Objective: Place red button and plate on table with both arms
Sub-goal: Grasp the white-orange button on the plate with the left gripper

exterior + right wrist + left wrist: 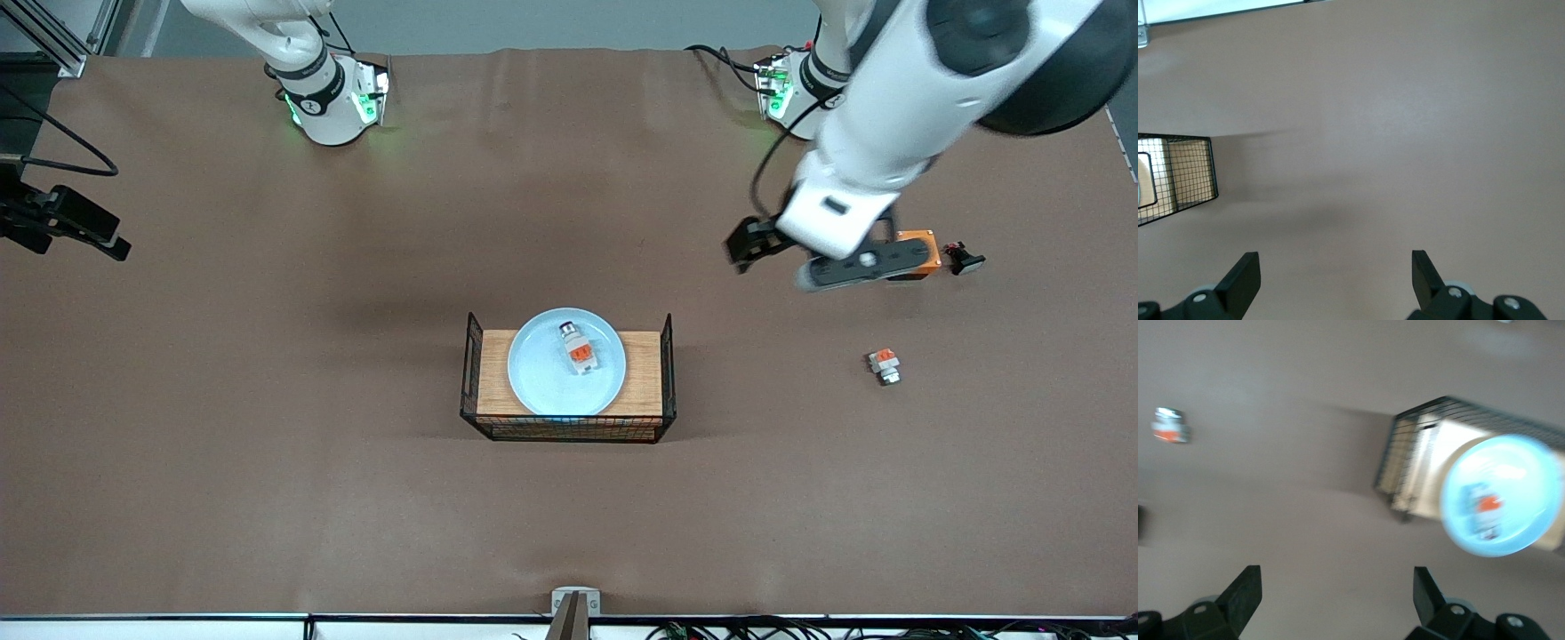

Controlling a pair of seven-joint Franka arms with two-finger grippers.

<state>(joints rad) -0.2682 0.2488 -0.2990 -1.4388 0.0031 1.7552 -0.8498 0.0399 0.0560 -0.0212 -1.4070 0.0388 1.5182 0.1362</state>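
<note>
The table (pixel 267 444) is covered with a plain brown matte sheet, a little wrinkled near the robots' bases, with a white edge and cables along the side nearest the front camera.

From my remote station I see the left gripper (pixel 1338 597) up in the air with its two black fingers (pixel 1245 593) spread wide and nothing between them. In the front view the left gripper (pixel 756 242) hangs over bare table at the left arm's end, and its arm reaches down from its base with the wrist bent toward the middle. The right gripper (pixel 1336 277) is also fully open and empty, over bare brown sheet (in the front view I see only the base and the lower part of that arm and, at the left edge, its gripper, so it seems to wait).

Now I count the things. There is one plate (pixel 566 362), round and pale blue, lying on one wooden board with black wire sides (pixel 645 391) in the middle of the table. There is one red button (pixel 578 348), lying in the plate. One shorter white-and-orange block (pixel 885 365) lies on the sheet toward the left arm's end. One orange square box (pixel 920 253) sits farther from the front camera than that block, partly hidden by the left arm. One small dark part (pixel 965 260) lies just beside the box.
</note>
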